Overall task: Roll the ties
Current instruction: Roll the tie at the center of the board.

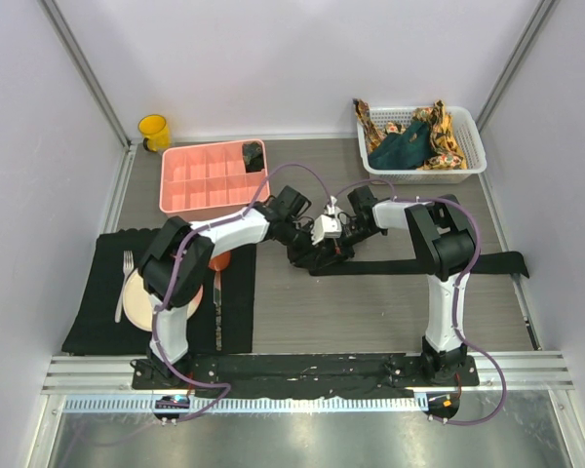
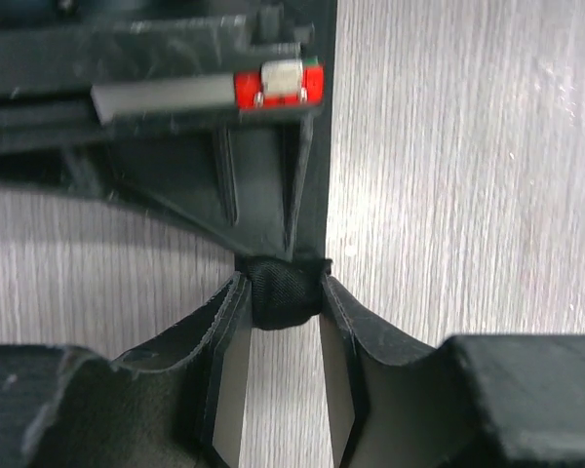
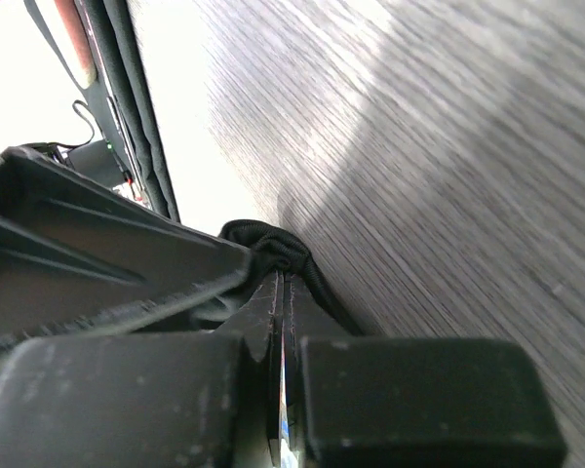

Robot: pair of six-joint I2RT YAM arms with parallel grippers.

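Note:
A black tie (image 1: 419, 264) lies flat across the middle of the table, its left end wound into a small roll (image 2: 285, 297). My left gripper (image 1: 312, 255) is part open around that roll, one finger (image 2: 232, 331) on each side. My right gripper (image 1: 333, 249) meets it from the opposite side. In the right wrist view its jaws are shut, with the black roll (image 3: 273, 249) wrapped round the tips of the right gripper (image 3: 283, 280). A dark teal tie (image 1: 402, 146) and orange patterned ties (image 1: 447, 136) lie in the white basket (image 1: 473, 156) at the back right.
A pink divided tray (image 1: 200, 180) at the back left holds a black roll (image 1: 253, 154) in one compartment. A yellow cup (image 1: 154, 132) stands behind it. On the left, a black mat (image 1: 97, 312) carries a plate (image 1: 136, 304), fork (image 1: 125, 283) and knife (image 1: 217, 304).

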